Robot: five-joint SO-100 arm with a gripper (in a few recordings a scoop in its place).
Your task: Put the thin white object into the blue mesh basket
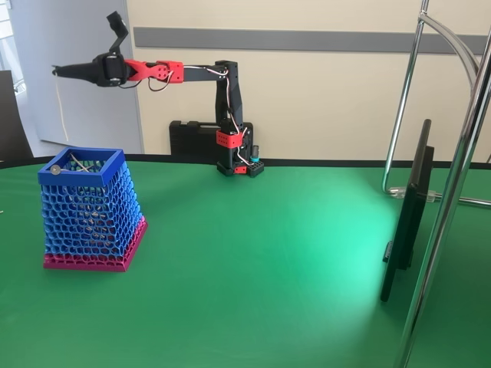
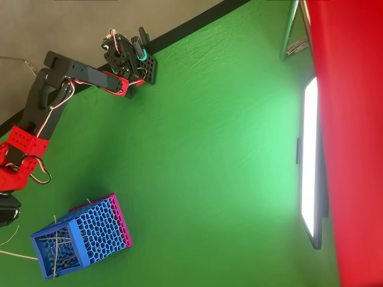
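Observation:
The blue mesh basket [image 1: 86, 208] stands upright on the green table at the left, its pink base down and its blue square rim open upward. Thin sticks lie inside it. My gripper [image 1: 57, 72] reaches out level, high above the table and above the basket's rim. It is shut on the top of the thin white object [image 1: 61, 111], which hangs almost straight down, its lower end just above the rim. In the wrist view the basket [image 2: 90, 230] sits at the lower left, with the gripper's dark body [image 2: 6, 214] cut off by the left edge.
A dark monitor [image 1: 406, 218] stands edge-on at the right, with chrome stand poles [image 1: 453, 192] beside it. A black case [image 1: 192, 139] sits behind the arm's base [image 1: 234, 157]. Green table stretches between the basket and the monitor.

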